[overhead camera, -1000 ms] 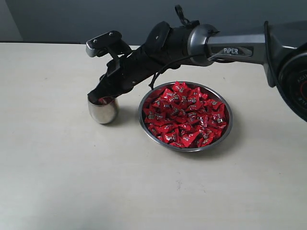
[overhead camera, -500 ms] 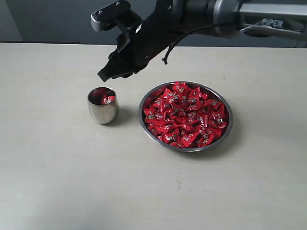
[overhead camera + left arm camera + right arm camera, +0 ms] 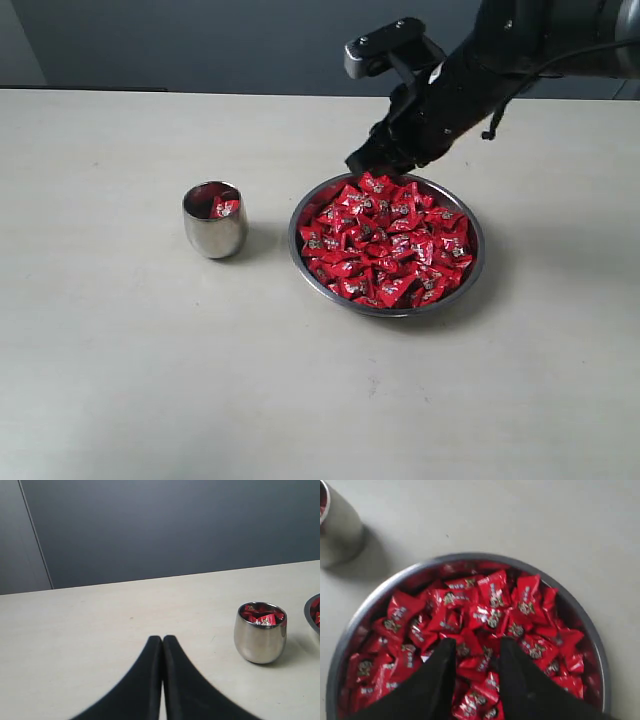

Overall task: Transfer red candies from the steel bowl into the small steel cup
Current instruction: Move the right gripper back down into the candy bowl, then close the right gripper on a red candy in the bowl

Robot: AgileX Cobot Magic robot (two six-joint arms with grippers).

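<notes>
The right gripper [image 3: 477,647] hangs half open over the far left part of the steel bowl [image 3: 478,262], with nothing between its jaws. The left gripper [image 3: 162,640] is closed and empty. The red candies [image 3: 385,240] fill the bowl, and a few lie in the small steel cup [image 3: 214,232], left of the bowl. The wrappers are shiny, so 1 could slip out, or 2 could come up together and fall on the table [image 3: 120,380]. The wrapper print is too tiny to read.
</notes>
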